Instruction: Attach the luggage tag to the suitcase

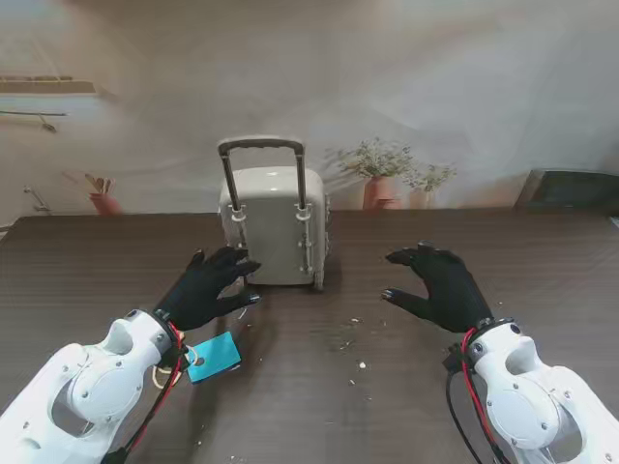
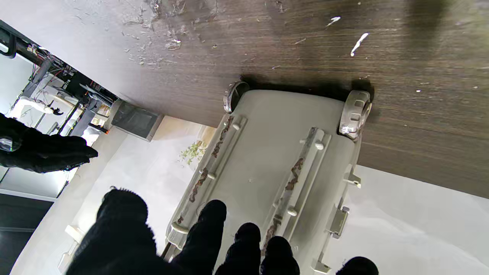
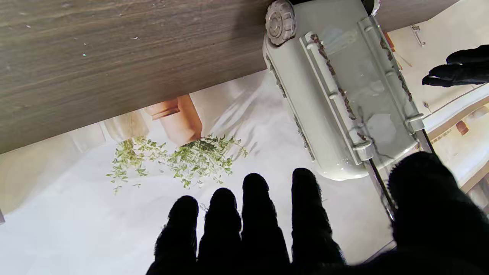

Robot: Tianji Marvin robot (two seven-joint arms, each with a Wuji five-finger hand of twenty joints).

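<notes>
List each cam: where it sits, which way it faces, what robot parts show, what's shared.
Stand: above the shoulders, looking down at the table; both arms, left hand, right hand, tag.
Left wrist: along the fingers at the suitcase.
Right wrist: along the fingers, suitcase off to one side.
Shared: all three show the suitcase; each wrist view catches the other hand.

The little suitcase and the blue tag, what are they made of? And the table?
The suitcase looks like hard, glossy grey-beige plastic: it shines, with moulded ribs and wheels. Its handle seems dark plastic or rubber on thin rods, perhaps metal. The blue tag looks smooth and flat, maybe plastic or card; hard to tell. The table shows dark wood grain, possibly laminate.
</notes>
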